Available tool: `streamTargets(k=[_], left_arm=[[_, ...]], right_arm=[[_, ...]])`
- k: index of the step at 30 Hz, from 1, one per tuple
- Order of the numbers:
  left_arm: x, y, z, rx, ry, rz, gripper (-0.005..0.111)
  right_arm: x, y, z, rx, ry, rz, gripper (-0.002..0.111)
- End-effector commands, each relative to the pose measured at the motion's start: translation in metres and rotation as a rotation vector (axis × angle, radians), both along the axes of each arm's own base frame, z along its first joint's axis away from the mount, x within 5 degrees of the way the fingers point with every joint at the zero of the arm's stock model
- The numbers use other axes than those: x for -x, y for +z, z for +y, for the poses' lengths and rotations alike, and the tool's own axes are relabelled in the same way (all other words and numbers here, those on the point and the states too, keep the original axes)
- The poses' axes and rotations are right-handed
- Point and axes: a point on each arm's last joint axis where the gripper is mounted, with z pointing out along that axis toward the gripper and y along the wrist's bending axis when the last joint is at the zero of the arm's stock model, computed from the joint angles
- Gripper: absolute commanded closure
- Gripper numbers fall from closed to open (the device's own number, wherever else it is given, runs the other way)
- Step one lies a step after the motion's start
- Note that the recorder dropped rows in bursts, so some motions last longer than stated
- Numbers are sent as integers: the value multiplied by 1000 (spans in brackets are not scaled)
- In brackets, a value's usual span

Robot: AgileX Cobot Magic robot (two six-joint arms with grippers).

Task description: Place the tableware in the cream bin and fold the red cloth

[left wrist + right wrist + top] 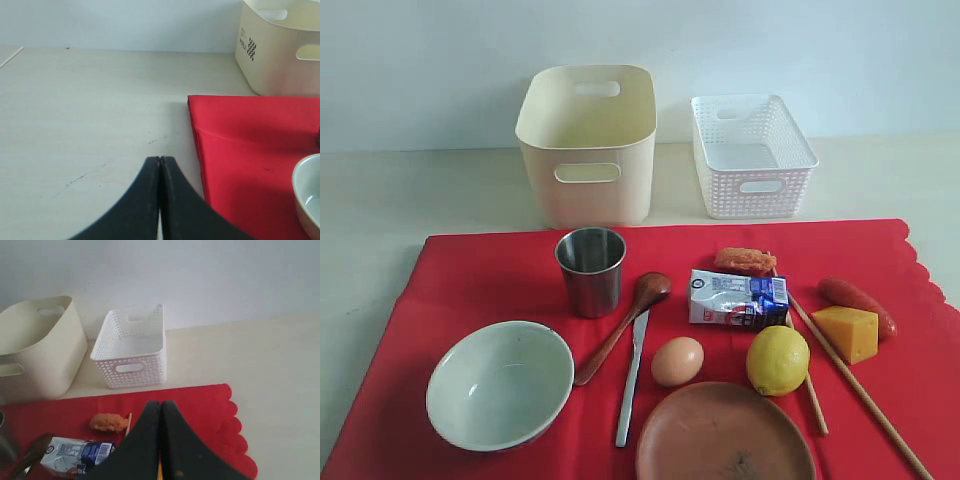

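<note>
- Left gripper (pixel 160 160): jaws pressed together, nothing held. It hangs over the bare surface (pixel 75 125), just beside a corner of the red cloth (pixel 250 145).
- Right gripper (pixel 160 404): jaws likewise together and empty, above the cloth's scalloped side.
- All the tableware lies on the cloth, in front of the cream bin (pixel 587 143).
- Steel cup (pixel 590 268): upright, and it looks empty. I judge it light, rigid and slick; I would pinch one wall at the rim.
- Bowl (pixel 500 383): probably ceramic, so heavier and chippable. Take it by the rim and set it down gently.
- Round plate (pixel 725 435): lies flat, with little to catch. The raised edge is the only hold, and a slip is likely.
- Wooden spoon (pixel 620 325): light, not slippery. Grasp mid-handle.
- Table knife (pixel 633 375): thin, smooth, flush to the fabric. Grip across the handle.
- Chopsticks (pixel 860 390): long and slender, lying apart, so likely taken singly near the middle.
- Cloth: soft, limp, will drag; lift it by a corner. The egg (pixel 677 361), lemon (pixel 778 360) and milk carton (pixel 738 299) rest on it.
- Cream bin: nothing visible inside. White lattice basket (pixel 752 155): empty.
</note>
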Motion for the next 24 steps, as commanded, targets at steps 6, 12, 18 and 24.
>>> streamTargets(k=[6, 12, 18, 24], left_arm=[[0, 1, 0, -4, 0, -17, 107], [0, 1, 0, -4, 0, -17, 107], [0, 1, 0, -4, 0, -17, 107], [0, 1, 0, -4, 0, -17, 107]], right_arm=[[-37, -13, 19, 112, 275, 235, 108], [-71, -45, 29, 99, 446, 522, 87], [-116, -64, 29, 120, 477, 667, 55], [-144, -74, 19, 151, 370, 840, 55]])
